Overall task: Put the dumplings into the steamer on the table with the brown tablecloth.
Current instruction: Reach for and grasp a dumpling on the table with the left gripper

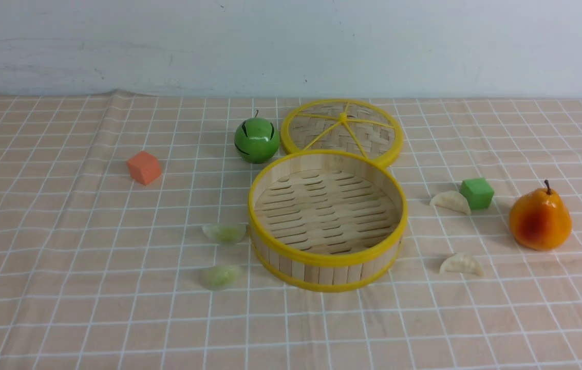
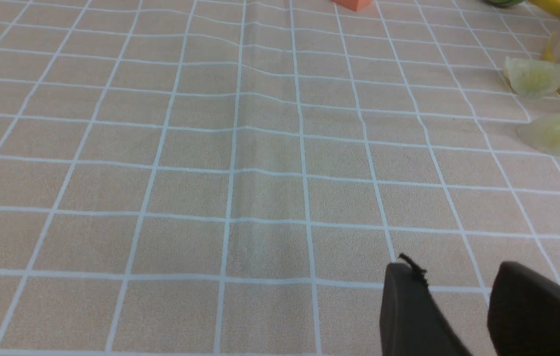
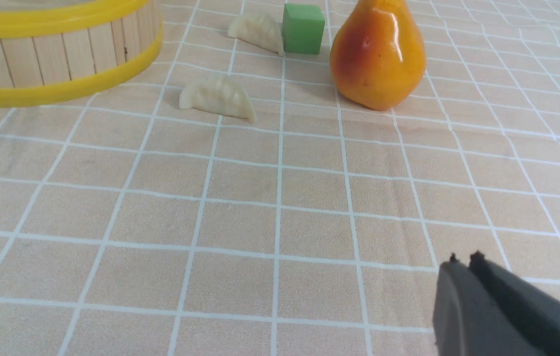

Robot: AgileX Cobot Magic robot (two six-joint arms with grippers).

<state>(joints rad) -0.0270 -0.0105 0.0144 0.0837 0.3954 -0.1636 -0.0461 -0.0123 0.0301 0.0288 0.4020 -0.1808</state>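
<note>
The bamboo steamer (image 1: 327, 261) stands empty at the middle of the brown tablecloth (image 1: 64, 267). Two pale green dumplings lie left of it, one nearer the steamer wall (image 1: 225, 233) and one closer to me (image 1: 220, 276); both show in the left wrist view (image 2: 537, 75) (image 2: 559, 132). Two cream dumplings lie right of it, one by the green cube (image 1: 450, 201) and one closer (image 1: 461, 264); both show in the right wrist view (image 3: 256, 29) (image 3: 217, 96). My left gripper (image 2: 452, 272) is open and empty over bare cloth. My right gripper (image 3: 463, 261) is shut and empty. Neither arm shows in the front view.
The steamer's flat woven lid (image 1: 341, 130) lies behind it, beside a green apple (image 1: 257, 140). An orange cube (image 1: 144, 167) sits at the left. A green cube (image 1: 476, 192) and an orange pear (image 1: 540, 220) stand at the right, near the cream dumplings.
</note>
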